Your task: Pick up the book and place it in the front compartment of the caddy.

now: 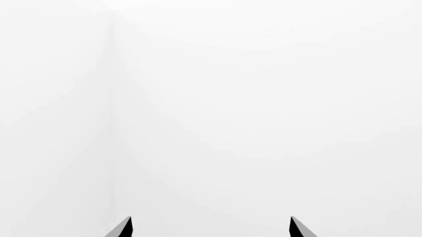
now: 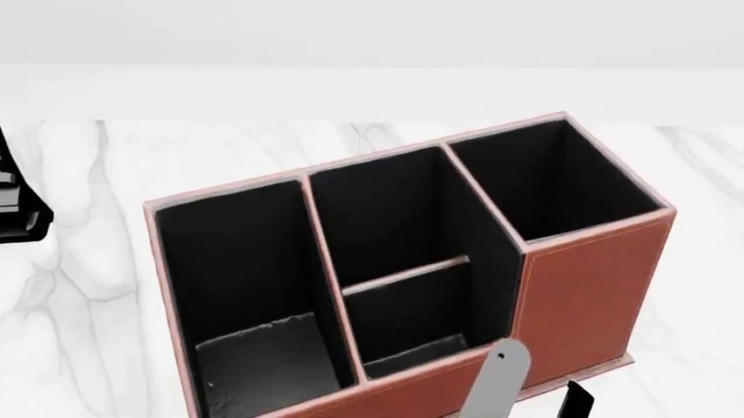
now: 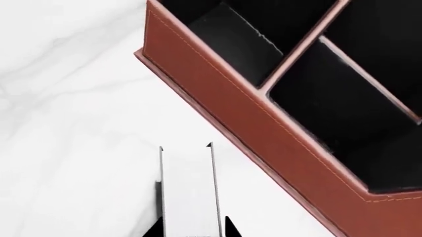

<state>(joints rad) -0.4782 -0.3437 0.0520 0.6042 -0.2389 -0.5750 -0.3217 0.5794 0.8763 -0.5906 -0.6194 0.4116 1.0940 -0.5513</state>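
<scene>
Right gripper [image 3: 192,228] is pinched on the book [image 3: 187,195]: in the right wrist view its two black fingertips [image 3: 157,228] press against the book's thin dark covers, with the white page edges showing between them. Left gripper [image 1: 211,229] is spread wide, its two black fingertips [image 1: 124,228] standing well apart with nothing between them, and only a blank white background lies beyond it. A white marble table [image 2: 82,261] with grey veins fills the head view and carries the caddy [image 2: 587,287], a reddish-brown box with black lining and pale pink rims that stands at an angle to the camera. Its long cell [image 2: 239,279] runs the full depth on the left side of the head view, and the tall-walled corner cell [image 2: 546,178] rises at the far right. Between them lies the front compartment [image 2: 407,318], a small squarish cell at the near wall, closed at the back by a low thin divider [image 2: 407,273]; no book shows in it. A grey part of the right arm [image 2: 497,383] stands in front of the caddy's near wall. The book is held over bare table just outside that wall, close beside it but not touching it, and it is in none of the cells.
</scene>
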